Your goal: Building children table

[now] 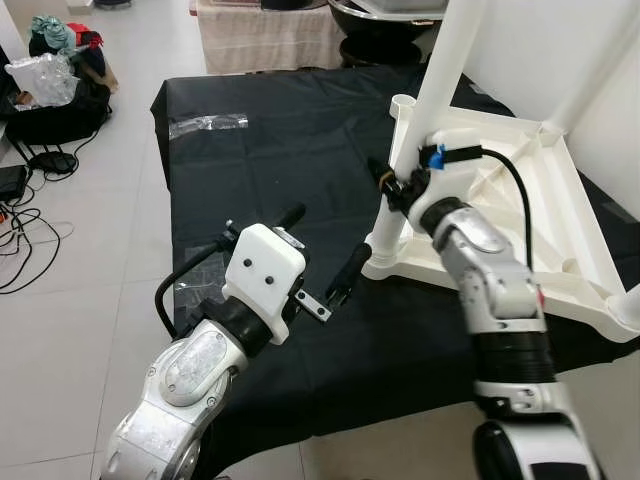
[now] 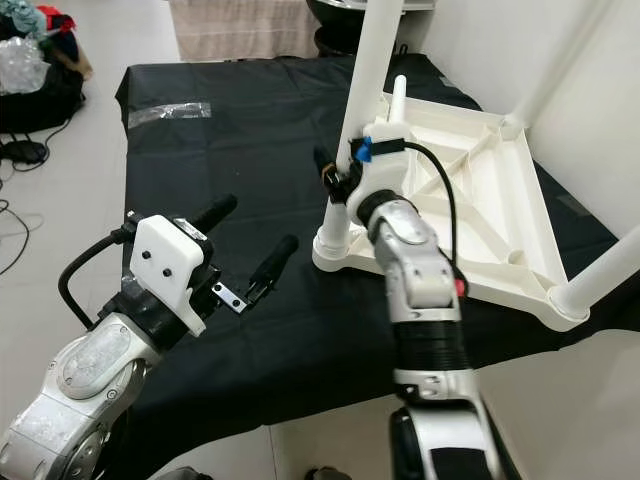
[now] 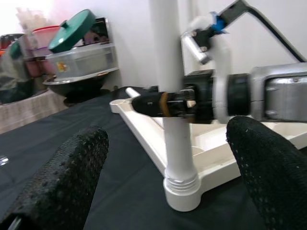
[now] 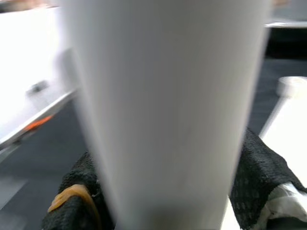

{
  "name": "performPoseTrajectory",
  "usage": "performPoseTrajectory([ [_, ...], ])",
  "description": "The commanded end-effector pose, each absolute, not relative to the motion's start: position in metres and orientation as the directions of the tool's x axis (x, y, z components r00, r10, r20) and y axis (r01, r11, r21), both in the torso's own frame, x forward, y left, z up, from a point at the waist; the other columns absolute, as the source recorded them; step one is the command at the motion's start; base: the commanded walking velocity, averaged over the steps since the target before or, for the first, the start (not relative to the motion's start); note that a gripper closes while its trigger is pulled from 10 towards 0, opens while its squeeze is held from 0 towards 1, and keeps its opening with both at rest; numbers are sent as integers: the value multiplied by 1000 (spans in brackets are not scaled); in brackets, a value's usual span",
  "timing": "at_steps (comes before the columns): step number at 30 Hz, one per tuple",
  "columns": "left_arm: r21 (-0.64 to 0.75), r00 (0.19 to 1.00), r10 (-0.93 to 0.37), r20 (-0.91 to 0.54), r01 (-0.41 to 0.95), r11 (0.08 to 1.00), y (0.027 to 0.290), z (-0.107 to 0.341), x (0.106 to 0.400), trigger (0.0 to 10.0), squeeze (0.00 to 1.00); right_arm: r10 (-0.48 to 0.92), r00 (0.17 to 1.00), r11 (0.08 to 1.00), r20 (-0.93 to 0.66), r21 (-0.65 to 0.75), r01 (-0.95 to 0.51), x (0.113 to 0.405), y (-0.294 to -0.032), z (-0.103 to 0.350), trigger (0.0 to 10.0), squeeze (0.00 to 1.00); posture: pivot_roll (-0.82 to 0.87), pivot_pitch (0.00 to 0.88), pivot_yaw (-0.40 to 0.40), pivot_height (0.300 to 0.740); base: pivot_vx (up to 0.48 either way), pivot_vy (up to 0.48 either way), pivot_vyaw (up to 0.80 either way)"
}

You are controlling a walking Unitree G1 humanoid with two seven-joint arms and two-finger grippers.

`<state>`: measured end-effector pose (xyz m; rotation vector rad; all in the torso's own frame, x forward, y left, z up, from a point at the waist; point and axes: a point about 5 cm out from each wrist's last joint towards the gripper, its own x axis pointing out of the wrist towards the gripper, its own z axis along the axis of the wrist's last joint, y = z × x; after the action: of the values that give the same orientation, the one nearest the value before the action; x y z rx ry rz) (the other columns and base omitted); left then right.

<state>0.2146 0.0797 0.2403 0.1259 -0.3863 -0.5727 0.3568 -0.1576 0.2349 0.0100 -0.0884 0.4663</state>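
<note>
A white children's table (image 1: 520, 190) lies upside down on a black cloth (image 1: 270, 160). A white table leg (image 1: 440, 80) stands upright in its front-left corner socket. My right gripper (image 1: 395, 190) is shut on this leg low down; in the right wrist view the leg (image 4: 168, 110) sits between the black pads (image 4: 254, 177). My left gripper (image 1: 322, 250) hovers open over the cloth just left of that corner, nothing between its fingers (image 3: 62, 177). The left wrist view looks at the leg's base (image 3: 181, 187) and the right gripper (image 3: 158, 103).
Two more white legs (image 1: 600, 70) rise from the table's right side. A short white stub (image 1: 402, 105) stands at the back-left corner. Clear plastic wrap (image 1: 208, 124) lies on the cloth. Bags and cables (image 1: 50, 90) crowd the floor at left.
</note>
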Motion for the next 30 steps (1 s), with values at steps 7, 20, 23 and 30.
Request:
performPoseTrajectory([
  [7,214,770,-556,313,513,831,78,238,215,10000,0,617,782,786,88,-19,-618,360,-164,230,10000,0,69,107,-86,740,0,0,0],
  [20,228,773,-551,314,502,834,81,240,215,10000,0,709,705,700,32,93,-708,392,-155,216,0,0,91,101,-85,740,0,0,0],
  [23,230,775,-549,313,499,836,82,240,216,10000,0,674,739,736,25,69,-674,392,-161,214,0,0,92,103,-85,740,0,0,0],
  [30,228,772,-552,314,503,834,80,240,217,10000,0,264,964,964,18,33,-265,402,-190,205,0,0,70,102,-74,740,0,0,0],
])
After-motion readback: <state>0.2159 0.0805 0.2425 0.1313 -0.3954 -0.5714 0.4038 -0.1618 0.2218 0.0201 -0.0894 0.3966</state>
